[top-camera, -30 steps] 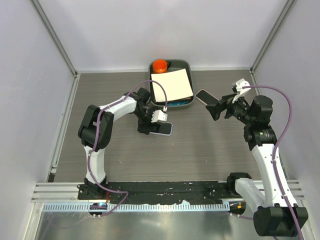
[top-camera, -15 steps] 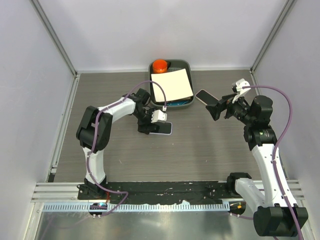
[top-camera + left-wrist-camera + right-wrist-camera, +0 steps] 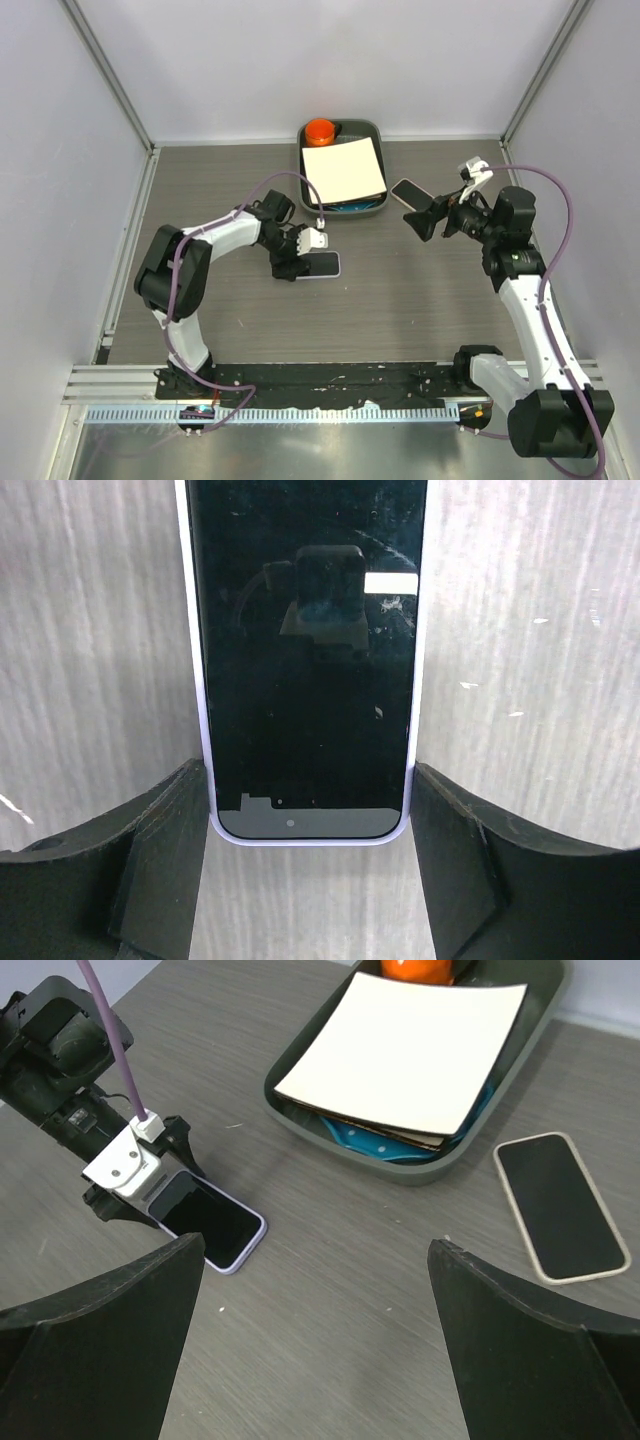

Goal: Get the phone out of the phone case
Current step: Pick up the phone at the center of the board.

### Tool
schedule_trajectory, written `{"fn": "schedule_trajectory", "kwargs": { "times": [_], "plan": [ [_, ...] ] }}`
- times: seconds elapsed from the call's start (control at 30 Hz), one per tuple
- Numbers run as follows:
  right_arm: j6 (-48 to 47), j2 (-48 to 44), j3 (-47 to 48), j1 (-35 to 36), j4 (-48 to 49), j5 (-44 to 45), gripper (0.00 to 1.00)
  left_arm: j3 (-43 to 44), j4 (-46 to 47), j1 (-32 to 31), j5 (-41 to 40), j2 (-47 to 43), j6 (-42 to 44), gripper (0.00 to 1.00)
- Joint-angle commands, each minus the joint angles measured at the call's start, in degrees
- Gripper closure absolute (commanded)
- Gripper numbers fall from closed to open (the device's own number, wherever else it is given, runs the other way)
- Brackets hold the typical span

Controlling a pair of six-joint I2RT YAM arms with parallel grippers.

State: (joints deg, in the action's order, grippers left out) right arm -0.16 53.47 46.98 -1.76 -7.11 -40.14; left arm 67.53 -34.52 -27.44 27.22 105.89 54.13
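Left gripper (image 3: 310,780) is clamped, part-open, on both side edges of the lilac phone case (image 3: 310,841) at one end of the phone (image 3: 305,650), lying screen-up on the tabletop (image 3: 520,630); advise a firm, square rim hold before the wide-open, empty right gripper (image 3: 315,1260) engages.

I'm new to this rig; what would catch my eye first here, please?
A lavender-cased phone lies screen-up mid-table, the left gripper closed on its long edges. A second phone in a pale case lies right of the grey tray at the far edge, which holds a white board and something orange.
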Motion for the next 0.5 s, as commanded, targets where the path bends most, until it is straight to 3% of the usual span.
{"fn": "schedule_trajectory", "kwargs": {
  "times": [0.0,0.47],
  "plan": [
    [6.0,2.2,-0.8,0.6,5.0,-5.1,0.01,-4.1,1.0,-1.3,3.7,-4.5,-4.4,1.00],
    [12.8,12.8,-3.6,6.5,12.0,-8.2,0.03,-9.0,5.1,-3.2,2.8,-10.3,-7.8,1.00]
  ]
}}
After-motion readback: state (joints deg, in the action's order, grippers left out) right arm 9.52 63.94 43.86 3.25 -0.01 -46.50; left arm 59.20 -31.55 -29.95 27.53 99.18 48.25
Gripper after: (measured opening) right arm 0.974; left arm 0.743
